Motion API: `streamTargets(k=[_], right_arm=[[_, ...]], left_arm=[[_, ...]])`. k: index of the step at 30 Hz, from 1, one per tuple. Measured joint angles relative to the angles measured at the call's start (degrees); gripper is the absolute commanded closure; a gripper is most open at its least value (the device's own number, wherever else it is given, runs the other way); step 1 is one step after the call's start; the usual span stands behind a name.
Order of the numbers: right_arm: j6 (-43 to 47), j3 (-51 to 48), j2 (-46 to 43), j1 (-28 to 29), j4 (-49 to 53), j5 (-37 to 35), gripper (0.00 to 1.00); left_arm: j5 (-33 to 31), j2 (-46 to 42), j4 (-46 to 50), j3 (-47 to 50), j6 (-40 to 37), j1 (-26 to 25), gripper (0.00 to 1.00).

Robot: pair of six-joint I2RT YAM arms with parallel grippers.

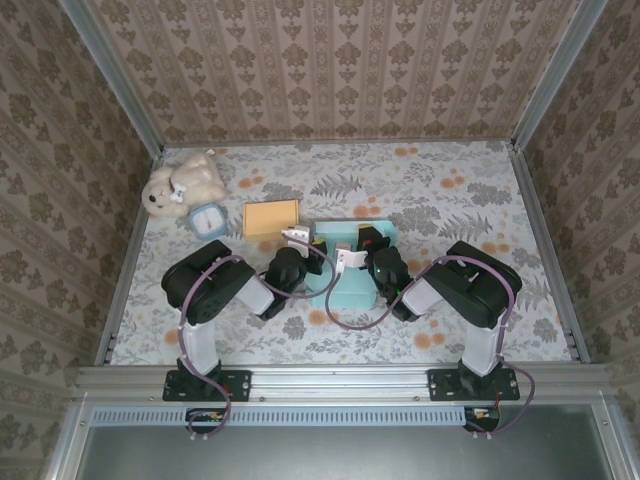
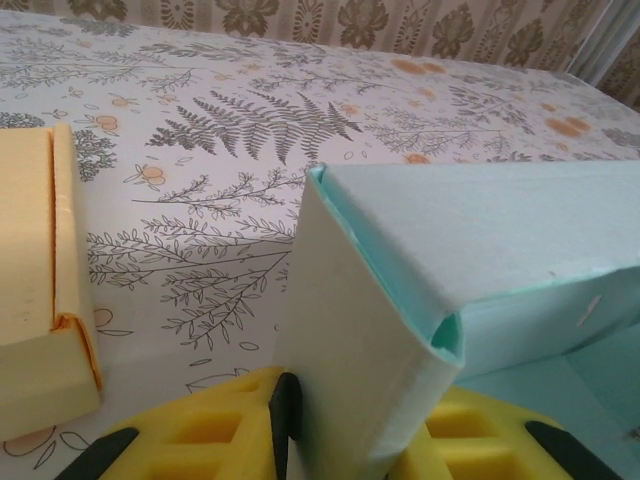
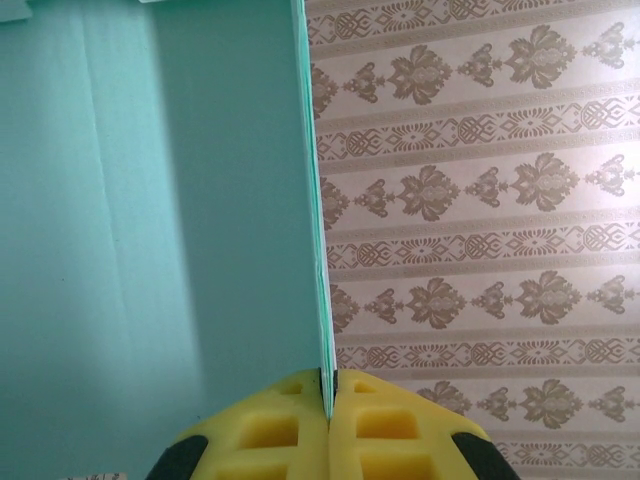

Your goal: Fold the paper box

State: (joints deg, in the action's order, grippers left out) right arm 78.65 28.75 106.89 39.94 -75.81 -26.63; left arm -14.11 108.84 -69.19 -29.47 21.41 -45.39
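The teal paper box (image 1: 345, 290) stands at mid-table between my two arms. In the left wrist view its doubled-over side wall (image 2: 370, 370) rises upright, with a flap (image 2: 480, 230) leaning off to the right. My left gripper (image 2: 350, 445) is closing on that wall, one yellow pad on each face; from above it (image 1: 298, 240) is at the box's left far corner. My right gripper (image 3: 328, 405) is shut on the thin edge of an upright teal panel (image 3: 150, 200), and from above it (image 1: 370, 240) is at the box's far right side.
An orange-yellow cardboard box lies just left of the teal box, close to my left gripper. A teddy bear (image 1: 185, 183) and a small blue clock (image 1: 208, 220) sit at the far left. Patterned walls enclose the table (image 1: 470, 200).
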Motion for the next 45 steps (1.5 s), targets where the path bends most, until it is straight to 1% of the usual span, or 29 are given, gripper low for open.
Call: streamTargets(k=[5, 11, 14, 19, 25, 29, 36, 38, 40, 42, 45], right_arm=[[0.0, 0.0, 0.2, 0.0, -0.4, -0.2, 1.0], [0.0, 0.0, 0.3, 0.0, -0.4, -0.3, 1.0], [0.0, 0.0, 0.7, 0.0, -0.8, -0.3, 1.0], [-0.4, 0.4, 0.8, 0.0, -0.8, 0.1, 1.0], [-1.2, 1.0, 0.8, 0.1, -0.5, 1.6, 1.0], [-1.8, 1.4, 0.8, 0.3, -0.4, 2.3, 1.0], [-2.4, 1.8, 0.8, 1.1, 0.2, 4.8, 1.0], [-2.5, 1.8, 0.8, 1.2, 0.3, 4.9, 1.0], [-2.6, 1.8, 0.8, 1.2, 0.3, 5.1, 1.0], [-2.7, 1.8, 0.7, 1.2, 0.3, 5.1, 1.0], [-3.1, 1.7, 0.7, 1.2, 0.3, 5.1, 1.0]], left_arm=[[-3.8, 1.0, 1.0, -2.0, 0.0, -0.8, 0.77], [-11.1, 1.6, 5.9, -5.3, -0.2, -2.4, 0.83], [-14.8, 1.7, 8.6, -6.8, -0.3, -3.1, 0.88], [-22.4, 0.3, 19.5, -10.8, 0.0, -4.9, 0.9], [-27.4, -1.3, 27.7, -12.9, 0.0, -5.6, 0.9], [-28.5, -3.3, 32.6, -13.7, 0.8, -5.2, 0.89], [-26.9, -5.1, 39.6, -14.3, 5.3, -3.2, 0.86], [-26.7, -5.1, 41.4, -14.9, 6.5, -3.1, 0.83], [-25.9, -5.1, 41.4, -15.0, 7.3, -2.6, 0.77], [-24.5, -5.1, 39.8, -14.4, 6.9, -1.9, 0.71], [-21.6, -5.1, 36.1, -12.5, 5.7, -0.8, 0.67]])
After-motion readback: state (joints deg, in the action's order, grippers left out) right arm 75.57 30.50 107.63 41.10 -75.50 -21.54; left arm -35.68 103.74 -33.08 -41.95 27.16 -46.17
